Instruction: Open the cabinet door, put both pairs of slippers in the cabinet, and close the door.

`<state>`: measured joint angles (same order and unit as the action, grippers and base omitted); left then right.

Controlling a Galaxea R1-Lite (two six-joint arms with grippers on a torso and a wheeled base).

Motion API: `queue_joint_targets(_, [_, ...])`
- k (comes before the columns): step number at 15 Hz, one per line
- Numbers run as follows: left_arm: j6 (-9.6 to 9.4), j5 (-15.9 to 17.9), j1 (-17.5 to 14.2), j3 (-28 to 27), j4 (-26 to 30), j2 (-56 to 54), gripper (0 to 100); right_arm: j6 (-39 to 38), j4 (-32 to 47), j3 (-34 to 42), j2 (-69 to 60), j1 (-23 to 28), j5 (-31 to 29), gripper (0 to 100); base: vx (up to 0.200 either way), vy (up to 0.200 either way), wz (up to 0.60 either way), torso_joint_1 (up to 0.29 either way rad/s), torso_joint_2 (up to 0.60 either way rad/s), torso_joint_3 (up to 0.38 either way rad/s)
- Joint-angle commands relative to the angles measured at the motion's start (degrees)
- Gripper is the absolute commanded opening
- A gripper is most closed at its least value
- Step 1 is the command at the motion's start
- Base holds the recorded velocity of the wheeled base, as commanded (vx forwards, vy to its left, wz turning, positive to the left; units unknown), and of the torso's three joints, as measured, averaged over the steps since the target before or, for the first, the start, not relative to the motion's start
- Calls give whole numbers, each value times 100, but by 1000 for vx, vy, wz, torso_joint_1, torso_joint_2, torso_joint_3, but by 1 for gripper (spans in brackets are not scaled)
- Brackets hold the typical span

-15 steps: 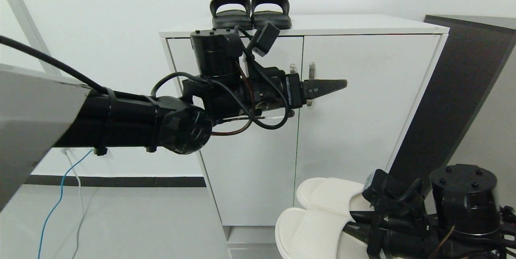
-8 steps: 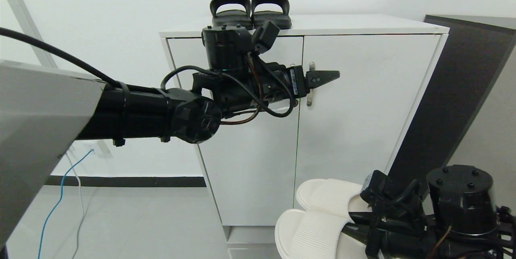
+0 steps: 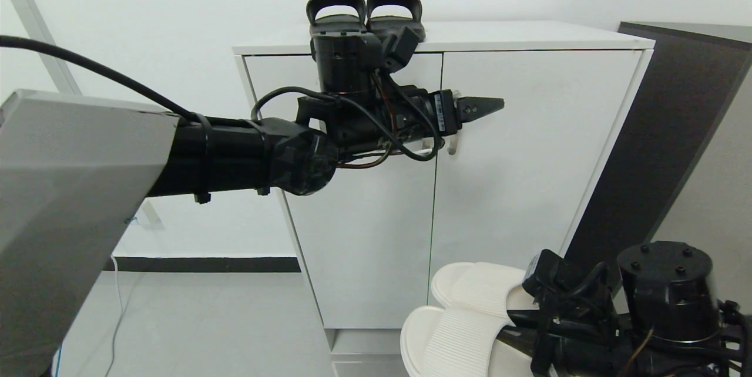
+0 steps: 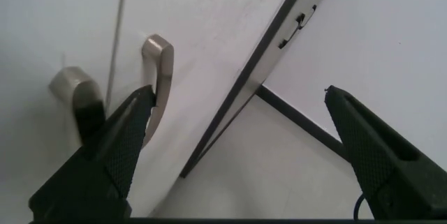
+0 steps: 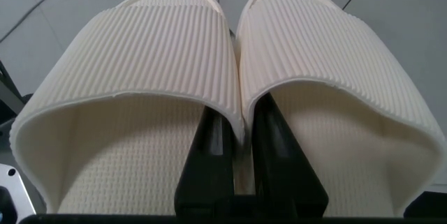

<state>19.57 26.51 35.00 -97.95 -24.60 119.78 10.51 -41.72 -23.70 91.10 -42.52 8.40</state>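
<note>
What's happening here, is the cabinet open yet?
Not yet: both doors of the cabinet are shut. The left gripper is open at the door handles, with one finger right beside a handle. The right gripper holds the white slippers low in front of the cabinet, pinching the two straps together. The black slippers sit on the cabinet top.

Black cable-draped arm [image 3: 235, 157], pointed claw [image 3: 493, 105]

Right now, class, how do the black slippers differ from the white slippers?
The black slippers are dark; the white slippers are pale and ribbed. The black slippers rest on top of the cabinet; the white slippers are held low by the right gripper. Both pairs sit side by side, outside the shut cabinet.
</note>
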Motion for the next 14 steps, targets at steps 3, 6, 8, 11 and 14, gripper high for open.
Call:
queue_joint_targets(3, [12,-6,77,-207,8,291,100,4,-30,-3,13,-2,4,0,0,0,0,0,0,0])
queue_joint_targets(6, [12,-6,77,-207,-1,265,100,4,-144,23,31,-2,-5,0,0,0,0,0,0,0])
queue_joint_targets(8, [12,-32,77,-137,-1,177,0,4,-144,67,22,-11,-5,0,0,0,0,0,0,0])
queue_joint_targets(11, [12,-50,165,294,-10,-184,0,-14,-144,120,-5,-90,30,0,0,0,0,0,0,0])
queue_joint_targets(14, [-5,-59,218,690,-45,-465,0,-14,-144,225,-66,-248,57,0,0,0,0,0,0,0])
